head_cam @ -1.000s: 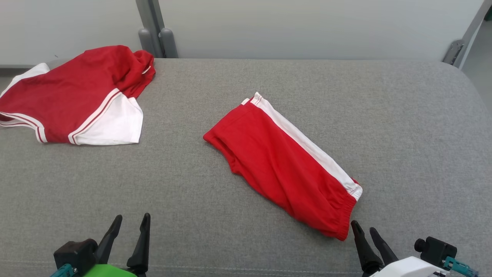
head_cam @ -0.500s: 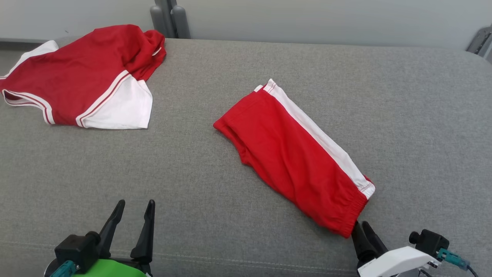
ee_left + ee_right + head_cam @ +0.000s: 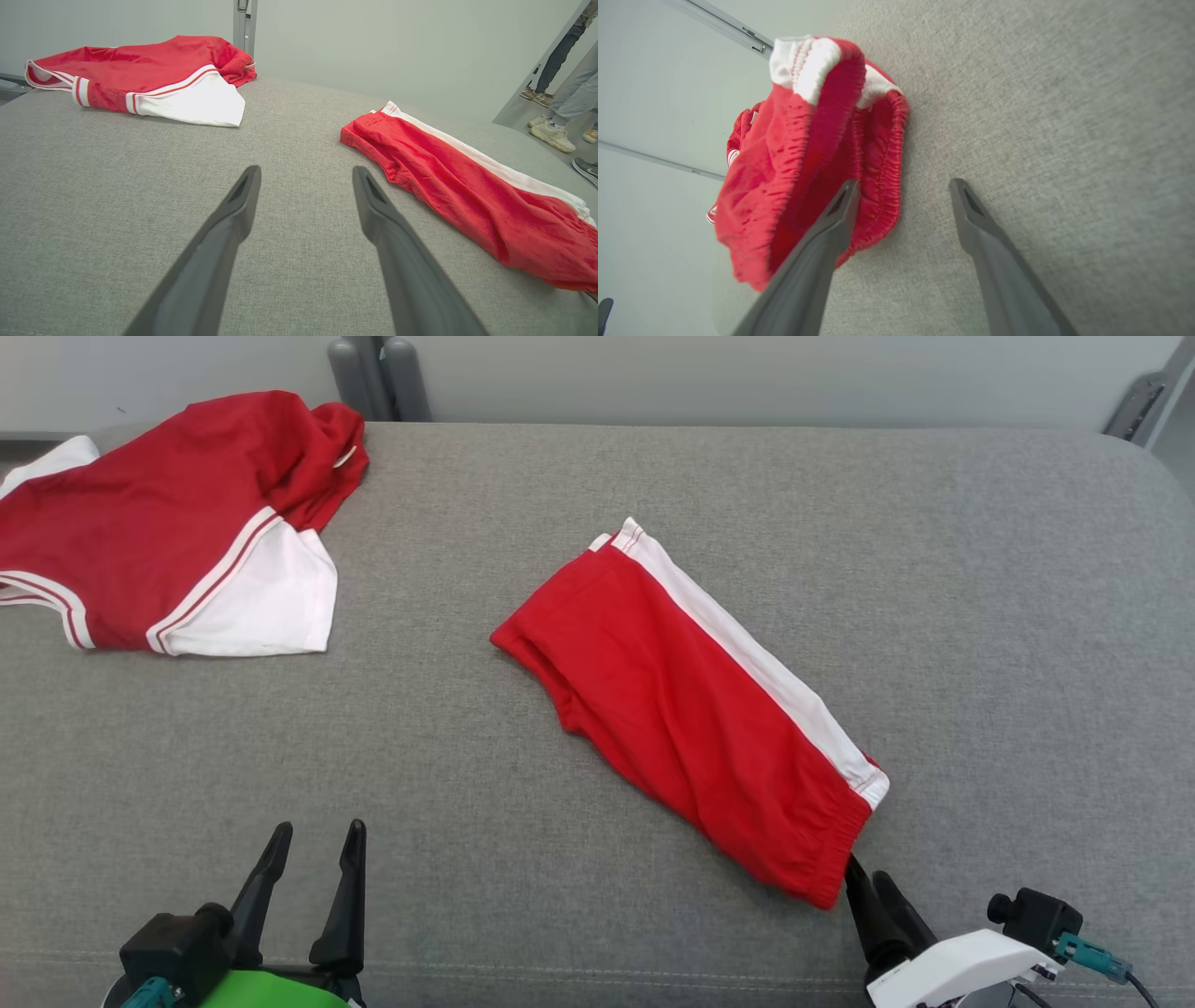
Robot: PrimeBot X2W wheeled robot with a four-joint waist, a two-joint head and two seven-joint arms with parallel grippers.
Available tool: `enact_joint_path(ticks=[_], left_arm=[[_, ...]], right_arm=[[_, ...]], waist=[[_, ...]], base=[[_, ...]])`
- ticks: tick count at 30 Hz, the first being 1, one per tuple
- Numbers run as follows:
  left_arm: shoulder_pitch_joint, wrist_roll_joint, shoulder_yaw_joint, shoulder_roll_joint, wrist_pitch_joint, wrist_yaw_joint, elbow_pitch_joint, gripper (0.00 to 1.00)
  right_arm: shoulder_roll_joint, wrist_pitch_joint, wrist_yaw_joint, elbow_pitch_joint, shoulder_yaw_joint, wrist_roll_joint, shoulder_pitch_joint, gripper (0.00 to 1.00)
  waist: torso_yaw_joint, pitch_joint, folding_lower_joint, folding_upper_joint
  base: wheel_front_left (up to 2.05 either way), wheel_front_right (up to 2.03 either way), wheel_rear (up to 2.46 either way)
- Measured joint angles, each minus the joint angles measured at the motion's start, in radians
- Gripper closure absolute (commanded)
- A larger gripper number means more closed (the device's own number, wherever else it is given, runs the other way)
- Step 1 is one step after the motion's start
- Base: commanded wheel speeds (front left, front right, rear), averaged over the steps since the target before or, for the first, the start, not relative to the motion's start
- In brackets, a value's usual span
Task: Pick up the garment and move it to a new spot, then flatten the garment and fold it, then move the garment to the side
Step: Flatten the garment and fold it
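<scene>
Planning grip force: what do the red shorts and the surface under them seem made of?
Red shorts: soft matte knit, likely cotton or polyester; it creases, and the waistband is gathered. Grey surface: matte woven upholstery, likely; coarse weave shows.

Two garments, shorts (image 3: pixel 672 700) and jersey (image 3: pixel 159 523); two hands, left hand (image 3: pixel 319 827) and right hand (image 3: pixel 865 871).

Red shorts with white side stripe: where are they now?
The red shorts lie diagonally right of centre on the grey fabric cushion in the head view, elastic waistband nearest the right tool.
</scene>
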Motion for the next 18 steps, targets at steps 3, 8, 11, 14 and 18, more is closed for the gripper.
enact_joint_path(ticks=[3, 8, 11, 14, 18], left_arm=[[0.002, 0.004, -0.001, 0.000, 0.000, 0.000, -0.005, 0.00], [0.005, 0.011, -0.012, 0.000, 0.000, 0.000, -0.007, 0.00], [0.005, 0.012, -0.017, 0.000, 0.000, 0.000, -0.007, 0.00], [0.005, 0.014, -0.022, 0.000, 0.000, 0.000, -0.005, 0.00], [0.005, 0.014, -0.021, 0.000, 0.000, 0.000, -0.002, 0.00]], right_arm=[[0.007, 0.000, 0.003, 0.009, 0.009, -0.007, -0.016, 0.00], [0.022, 0.000, 0.009, 0.012, 0.013, -0.013, -0.036, 0.00], [0.028, 0.000, 0.011, 0.012, 0.013, -0.012, -0.043, 0.00], [0.029, 0.000, 0.018, 0.011, 0.011, -0.007, -0.044, 0.00], [0.033, 0.000, 0.018, 0.003, 0.020, -0.005, -0.052, 0.00]], waist=[[-0.018, 0.004, 0.0000, 0.0000], [-0.045, 0.012, 0.0000, 0.0000], [-0.057, 0.017, 0.0000, 0.0000], [-0.063, 0.020, 0.0000, 0.0000], [-0.067, 0.021, 0.0000, 0.0000]], base=[[0.00, 0.00, 0.00], [0.00, 0.00, 0.00], [0.00, 0.00, 0.00], [0.00, 0.00, 0.00], [0.00, 0.00, 0.00]])
